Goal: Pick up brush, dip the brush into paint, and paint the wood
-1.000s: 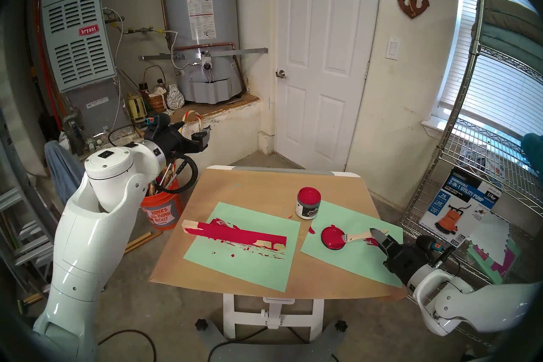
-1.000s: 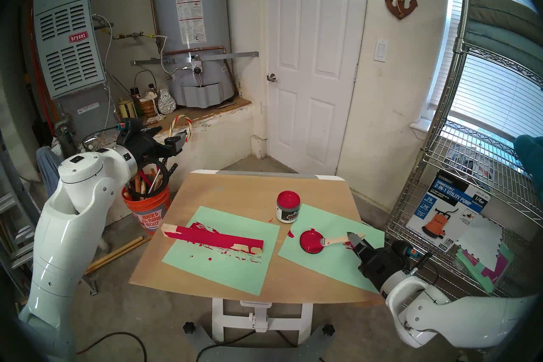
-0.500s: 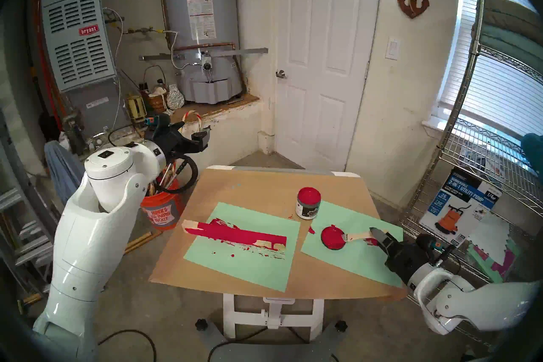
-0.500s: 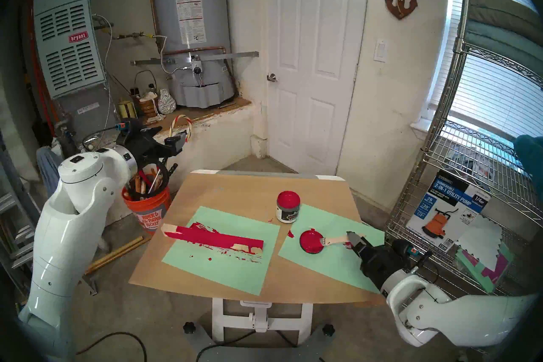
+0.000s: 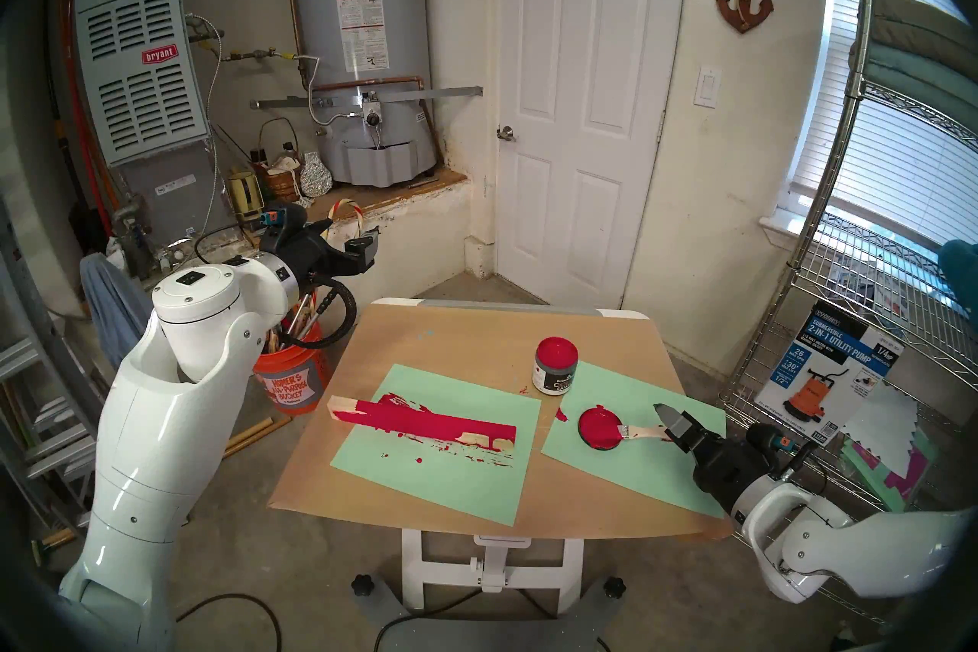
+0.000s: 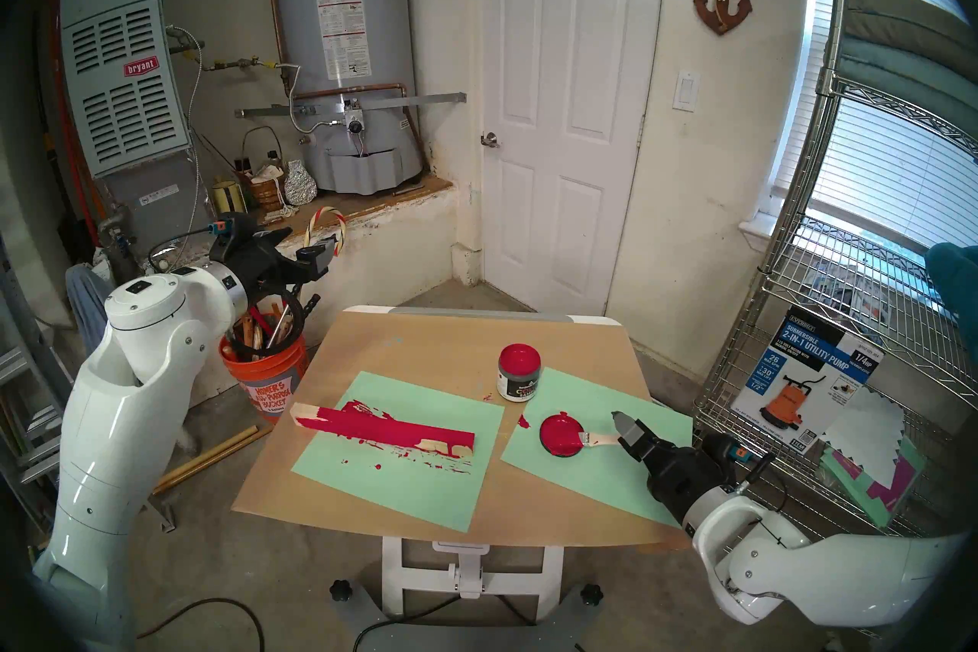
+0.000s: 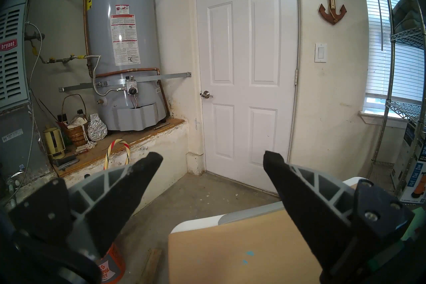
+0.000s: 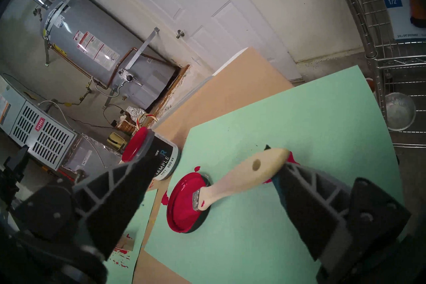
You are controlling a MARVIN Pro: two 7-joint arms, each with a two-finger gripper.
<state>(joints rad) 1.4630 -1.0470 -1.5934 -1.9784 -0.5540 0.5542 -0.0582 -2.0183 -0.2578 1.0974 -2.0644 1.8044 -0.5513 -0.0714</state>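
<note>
A residential garage or utility room: a grey water heater (image 5: 360,37) and Bryant furnace (image 5: 135,53) flank a white panelled door (image 5: 582,106), with concrete floor (image 5: 296,555), wire shelving (image 5: 868,317) and an orange bucket (image 5: 293,378) of tools.

Glossy white arm shells, black wrists with cables, grey-ribbed black tool fingers (image 7: 143,175).

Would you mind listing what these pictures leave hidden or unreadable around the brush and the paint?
- Brush bristles: right wrist view, hidden past the ferrule over the red lid.
- Handle tip: head views, hidden behind the right gripper.
- Paint jar label: right wrist view, partly covered by a finger.
- Wood underside: unseen in every view.
</note>
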